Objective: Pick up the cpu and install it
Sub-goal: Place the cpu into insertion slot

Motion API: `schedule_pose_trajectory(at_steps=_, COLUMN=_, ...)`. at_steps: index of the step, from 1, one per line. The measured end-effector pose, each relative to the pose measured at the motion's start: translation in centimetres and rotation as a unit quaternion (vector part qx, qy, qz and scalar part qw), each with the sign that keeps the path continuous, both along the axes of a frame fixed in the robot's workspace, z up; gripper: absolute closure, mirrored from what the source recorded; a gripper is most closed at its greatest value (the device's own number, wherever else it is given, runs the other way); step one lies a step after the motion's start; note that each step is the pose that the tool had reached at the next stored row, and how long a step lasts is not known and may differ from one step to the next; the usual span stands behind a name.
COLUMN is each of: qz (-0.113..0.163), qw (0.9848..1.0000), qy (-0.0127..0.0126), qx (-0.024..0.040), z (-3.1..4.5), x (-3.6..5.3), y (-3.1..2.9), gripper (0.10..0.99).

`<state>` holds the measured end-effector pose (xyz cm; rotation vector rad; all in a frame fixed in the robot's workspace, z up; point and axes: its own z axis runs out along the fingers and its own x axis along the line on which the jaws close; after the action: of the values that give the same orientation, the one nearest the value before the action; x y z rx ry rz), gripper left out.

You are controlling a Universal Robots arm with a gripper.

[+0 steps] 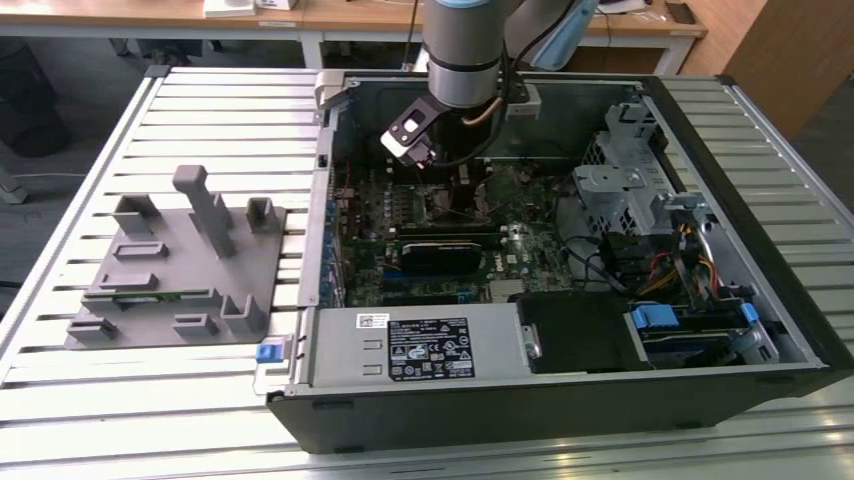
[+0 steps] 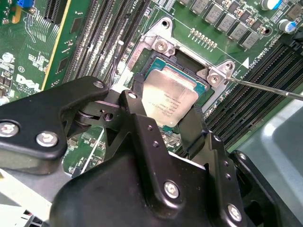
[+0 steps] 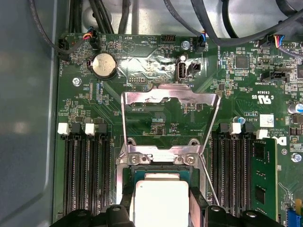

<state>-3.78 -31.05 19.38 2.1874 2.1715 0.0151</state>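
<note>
Slatted desk. Open case lies on it, with the power supply along its near edge. A grey fixture sits on the desk at the exterior view's left, apart from the case. Farther in, the arm hangs over the motherboard. Gripper at the socket: fingers clamp the cpu by two opposite edges, inside the socket frame. Seated or just above, cannot tell. Beyond it, the load plate lies flipped open.
</note>
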Motion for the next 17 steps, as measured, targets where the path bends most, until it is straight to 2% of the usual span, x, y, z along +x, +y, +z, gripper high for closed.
schedule_pose_trajectory(at_steps=1, qz=0.0, qw=1.0, qy=0.0, qx=0.0001, z=0.0, x=0.0, y=0.0, gripper=0.533)
schedule_pose_trajectory(at_steps=2, qz=0.0, qw=1.0, qy=0.0, qx=0.0001, z=0.0, x=0.0, y=0.0, gripper=0.471)
schedule_pose_trajectory(at_steps=8, qz=0.0, qw=1.0, qy=0.0, qx=0.0001, z=0.11, x=0.0, y=0.0, gripper=0.471)
schedule_pose_trajectory(at_steps=17, qz=0.0, qw=1.0, qy=0.0, qx=0.0, z=1.01, x=0.01, y=0.0, gripper=0.486)
